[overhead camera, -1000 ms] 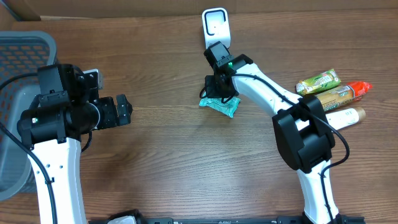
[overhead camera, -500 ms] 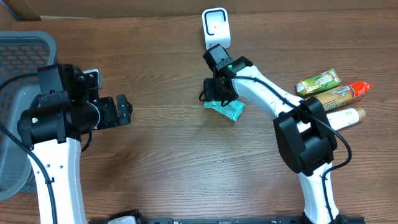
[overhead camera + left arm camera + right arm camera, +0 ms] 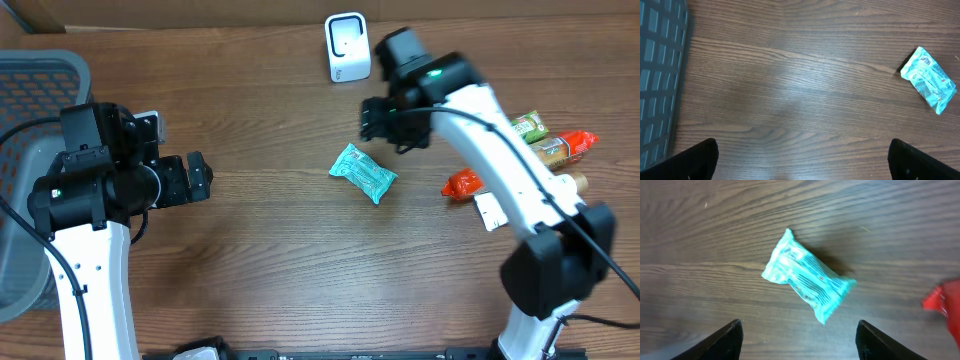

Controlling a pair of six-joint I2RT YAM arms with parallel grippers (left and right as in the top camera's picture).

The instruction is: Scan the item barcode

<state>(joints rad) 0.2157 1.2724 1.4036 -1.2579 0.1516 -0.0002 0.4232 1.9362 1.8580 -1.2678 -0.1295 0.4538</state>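
At the left edge stands a grey basket [image 3: 30, 150]. Beside it the left claw [image 3: 203, 178] hangs over the desk [image 3: 280, 280], fingers spread wide, with nothing between them. Near the middle of the desk lies the teal packet [image 3: 363, 173], a small crinkled pouch with sealed ends, flat and turned diagonally. Its fine print is too small to read. The white scanner [image 3: 347, 47] stands at the far edge. The right claw [image 3: 388, 122] hovers between scanner and packet, fingers well apart and empty.
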